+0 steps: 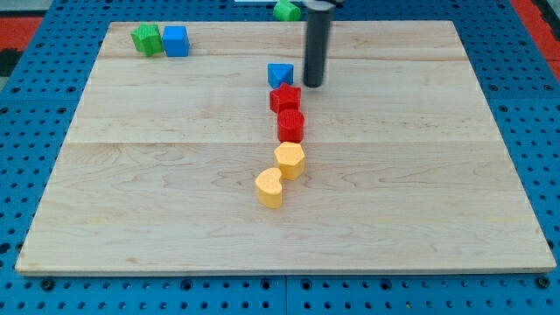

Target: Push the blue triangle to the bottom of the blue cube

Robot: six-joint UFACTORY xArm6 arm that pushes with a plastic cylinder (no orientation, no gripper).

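Note:
The blue triangle (280, 74) sits on the wooden board (175, 192) just above centre. The blue cube (176, 41) stands at the view's top left, far to the left of the triangle and a little above it. My tip (313, 85) is the lower end of the dark rod, just right of the blue triangle with a small gap between them. The rod comes down from the view's top edge.
A green block (147, 38) touches the blue cube's left side. A red star (285, 98) lies right below the triangle, then a red cylinder (290, 125), a yellow hexagon (290, 160) and a yellow heart (270, 187). Another green block (286, 10) sits at the top edge.

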